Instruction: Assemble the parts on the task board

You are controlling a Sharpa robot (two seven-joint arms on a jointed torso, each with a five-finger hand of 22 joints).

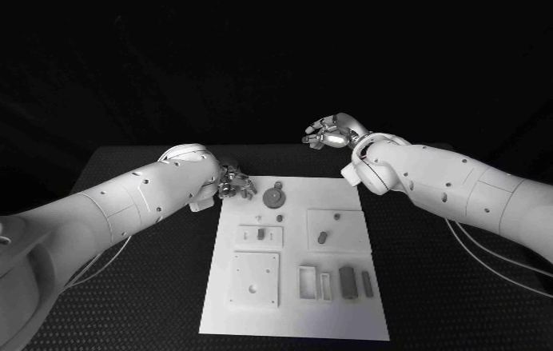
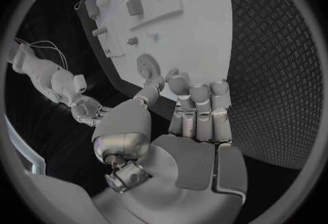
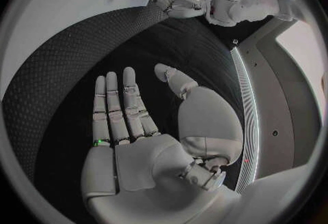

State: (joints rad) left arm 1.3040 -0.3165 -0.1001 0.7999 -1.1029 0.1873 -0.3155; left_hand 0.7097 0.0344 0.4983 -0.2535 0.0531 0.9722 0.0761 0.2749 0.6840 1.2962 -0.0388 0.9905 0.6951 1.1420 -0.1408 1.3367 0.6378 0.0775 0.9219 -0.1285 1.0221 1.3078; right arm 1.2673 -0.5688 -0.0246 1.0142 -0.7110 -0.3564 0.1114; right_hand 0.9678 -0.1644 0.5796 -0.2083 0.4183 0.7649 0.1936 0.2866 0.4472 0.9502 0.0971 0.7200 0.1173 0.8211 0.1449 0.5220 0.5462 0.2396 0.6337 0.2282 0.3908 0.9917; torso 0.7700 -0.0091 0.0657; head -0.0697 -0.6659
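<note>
One white task board (image 1: 295, 303) lies lengthwise in the middle of the black table (image 1: 449, 287). One round toothed gear (image 1: 274, 197) sits on it near the far end, at about 11 o'clock from the board's middle. Two square plates lie side by side mid-board, one at 9 o'clock (image 1: 260, 236) and one at 3 o'clock (image 1: 334, 229). One bigger square plate (image 1: 255, 280) fills the near side at 7 o'clock. Beside it, at 5 o'clock, stand four small upright parts (image 1: 347, 282) in a row.

Left hand (image 1: 235, 183) hovers at the board's far corner, just beside the gear, fingers curled loosely, holding nothing. Right hand (image 1: 333, 133) is up off the table at 12 o'clock beyond the board, its fingers (image 3: 130, 104) straight, slightly apart, empty.
</note>
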